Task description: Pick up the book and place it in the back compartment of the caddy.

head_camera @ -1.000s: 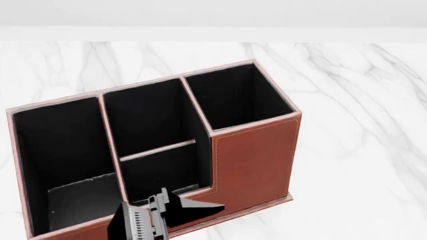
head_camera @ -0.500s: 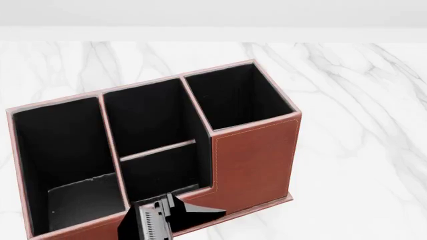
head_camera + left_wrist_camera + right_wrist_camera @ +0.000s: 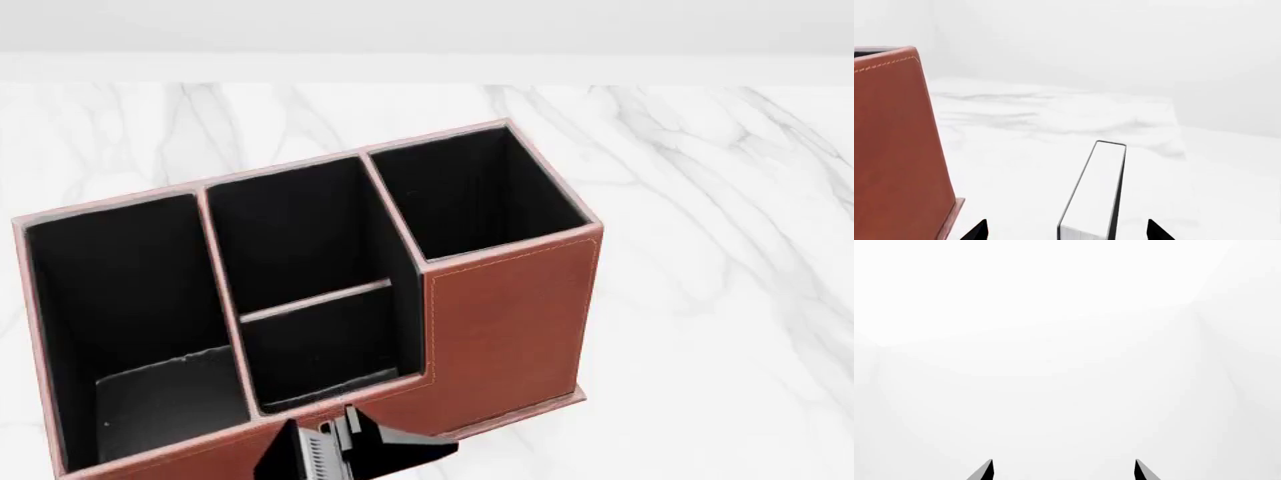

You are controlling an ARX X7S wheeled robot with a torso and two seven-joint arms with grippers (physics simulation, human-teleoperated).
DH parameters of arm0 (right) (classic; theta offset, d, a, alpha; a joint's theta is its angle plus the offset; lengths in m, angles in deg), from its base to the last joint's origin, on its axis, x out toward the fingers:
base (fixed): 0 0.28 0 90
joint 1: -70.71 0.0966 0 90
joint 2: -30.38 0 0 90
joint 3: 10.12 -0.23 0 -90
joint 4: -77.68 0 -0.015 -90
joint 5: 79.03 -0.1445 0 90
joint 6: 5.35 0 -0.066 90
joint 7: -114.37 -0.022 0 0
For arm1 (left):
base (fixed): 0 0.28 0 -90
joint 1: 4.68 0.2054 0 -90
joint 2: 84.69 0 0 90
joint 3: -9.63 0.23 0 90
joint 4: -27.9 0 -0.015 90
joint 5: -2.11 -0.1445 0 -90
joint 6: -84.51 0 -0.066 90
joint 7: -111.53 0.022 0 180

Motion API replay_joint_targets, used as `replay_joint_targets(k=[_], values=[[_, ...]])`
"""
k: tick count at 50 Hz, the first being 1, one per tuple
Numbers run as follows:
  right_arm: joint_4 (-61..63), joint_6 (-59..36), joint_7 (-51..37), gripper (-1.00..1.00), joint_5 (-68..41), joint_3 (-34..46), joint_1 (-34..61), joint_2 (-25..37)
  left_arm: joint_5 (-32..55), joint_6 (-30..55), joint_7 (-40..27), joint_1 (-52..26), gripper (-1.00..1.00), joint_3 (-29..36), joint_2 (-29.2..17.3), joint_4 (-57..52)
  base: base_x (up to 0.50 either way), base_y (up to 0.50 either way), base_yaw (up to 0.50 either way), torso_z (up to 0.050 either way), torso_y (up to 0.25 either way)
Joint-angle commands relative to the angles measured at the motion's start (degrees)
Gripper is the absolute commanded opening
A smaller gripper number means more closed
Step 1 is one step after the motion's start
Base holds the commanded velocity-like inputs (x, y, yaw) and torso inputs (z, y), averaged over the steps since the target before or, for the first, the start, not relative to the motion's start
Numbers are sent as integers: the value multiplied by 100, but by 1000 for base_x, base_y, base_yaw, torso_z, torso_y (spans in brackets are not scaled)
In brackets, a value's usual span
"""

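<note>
Book (image 3: 1093, 192): black covers, white page edges, no legible title or label; lower centre of the left wrist view between the spread tips of the left gripper (image 3: 1062, 231), long axis running away from the camera. Caddy (image 3: 507, 320): reddish-brown, unbranded, on the marble counter (image 3: 721, 200). Right gripper (image 3: 1063, 471): tips apart, holding nothing.

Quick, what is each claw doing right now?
Left gripper: tips stand apart on either side of the small black-covered, white-paged book; whether it grips cannot be told.
Right gripper: open, holding nothing.
</note>
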Motion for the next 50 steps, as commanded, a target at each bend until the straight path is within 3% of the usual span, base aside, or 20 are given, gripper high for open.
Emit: replay_joint_targets(k=[1, 50], values=[[4, 3, -23, 100, -4, 6, 6, 19, -19, -73, 40, -32, 100, 23, 65, 242, 0, 0, 0, 0, 0], [29, 20, -119, 100, 5, 35, -3, 87, -209, -462, 235, -313, 100, 249, 626, 1549, 0, 0, 0, 0, 0]])
